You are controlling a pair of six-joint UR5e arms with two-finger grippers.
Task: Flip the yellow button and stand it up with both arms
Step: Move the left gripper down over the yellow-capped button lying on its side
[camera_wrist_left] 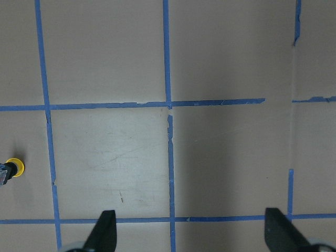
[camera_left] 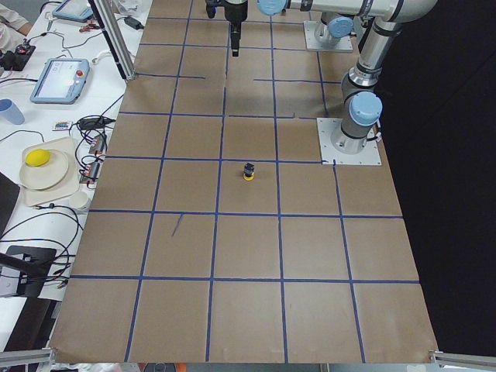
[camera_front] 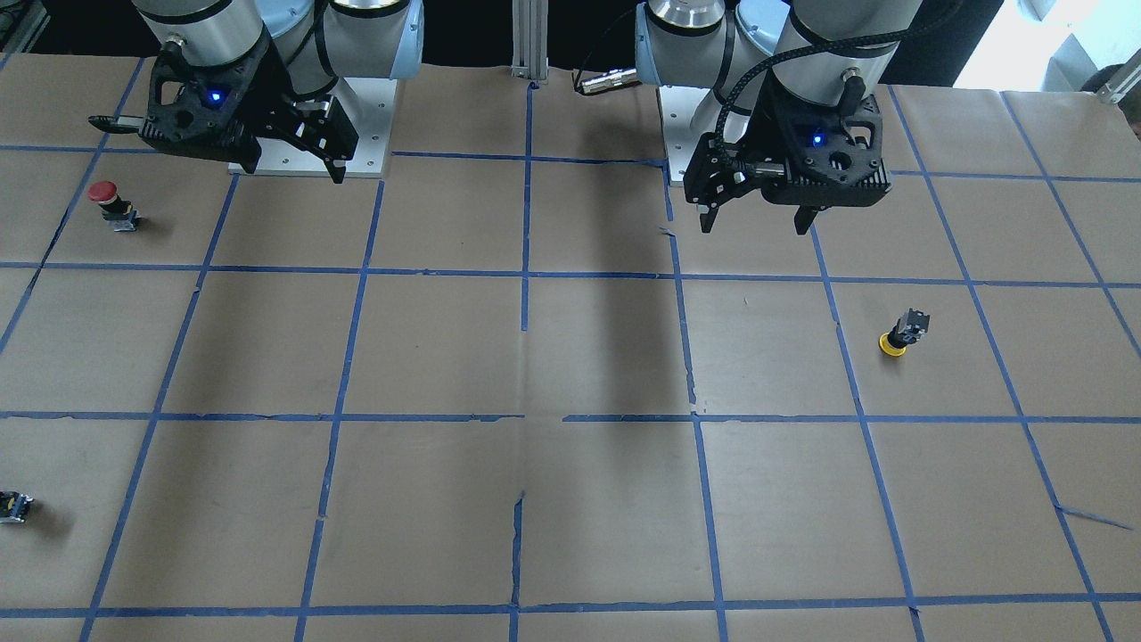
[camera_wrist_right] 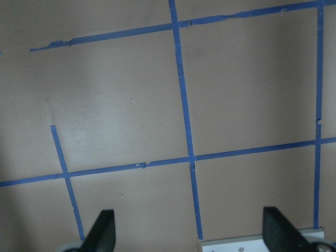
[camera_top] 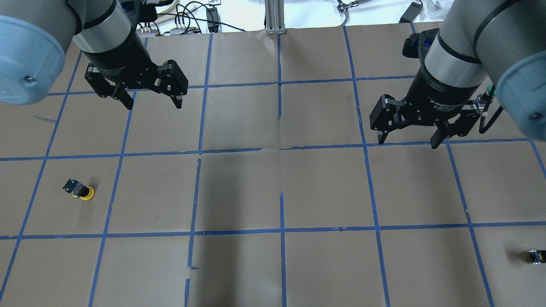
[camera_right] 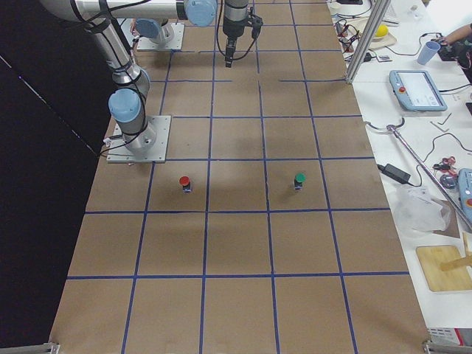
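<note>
The left arm [camera_top: 102, 30] reaches forward with its wrist turned downward, and the left gripper [camera_top: 152, 104] hangs in the air, fingers pointing down and jaws spread wide. The right arm [camera_top: 456, 55] is posed much the same on the other side, well apart from the first, its right gripper [camera_top: 407, 143] also aimed down with both fingers far apart, a blue light glowing on each gripper body

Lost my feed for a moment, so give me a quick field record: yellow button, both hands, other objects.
yellow button: cap down, body up, on the robot's left side of the table, not held
left hand: open, empty, raised, away from the button
right hand: open, empty, raised
other items: red button, green button
</note>
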